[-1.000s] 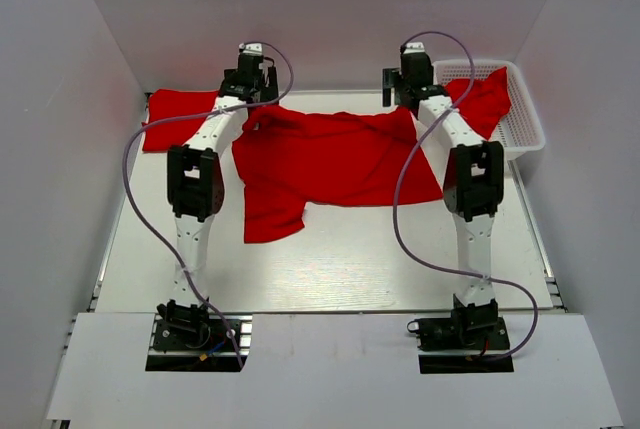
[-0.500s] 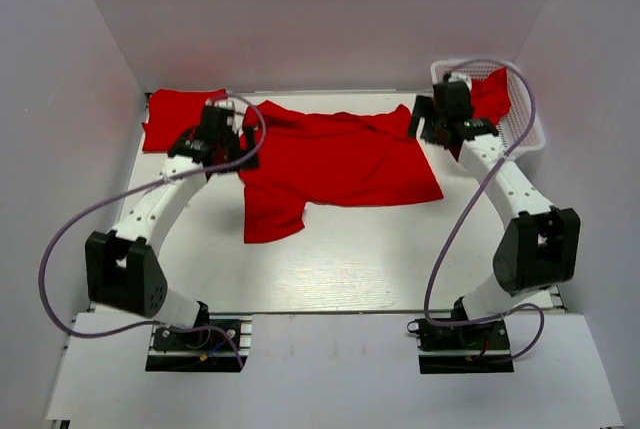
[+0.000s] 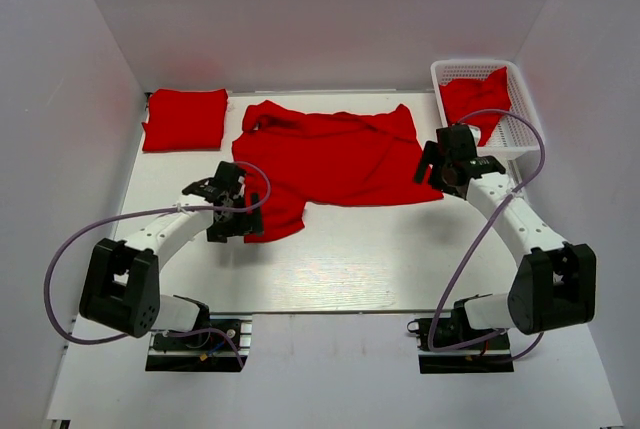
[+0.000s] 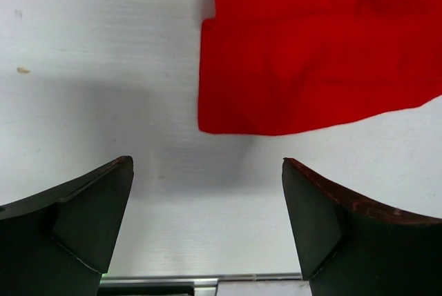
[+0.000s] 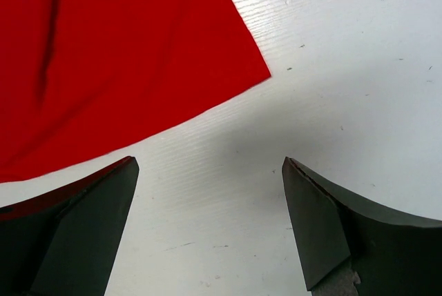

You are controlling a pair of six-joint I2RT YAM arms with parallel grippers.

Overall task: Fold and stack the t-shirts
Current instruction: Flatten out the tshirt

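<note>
Hovering beside the spread t-shirt (image 3: 340,154), left tool (image 4: 207,163) and right tool (image 5: 207,161) gape apart.

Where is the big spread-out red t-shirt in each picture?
Top external: spread-out t-shirt, middle of the white table.
Left wrist: its sleeve, top right.
Right wrist: its bottom corner, top left.
Shared landmark: the white table under it.

The counter (image 3: 330,269) has a white, faintly striated surface with small scuff marks. Plain white panels enclose it: back wall (image 3: 320,19), left wall (image 3: 60,149), right wall (image 3: 595,99). A white board (image 3: 330,369) covers the near edge. Lighting is even, shadows soft.
</note>
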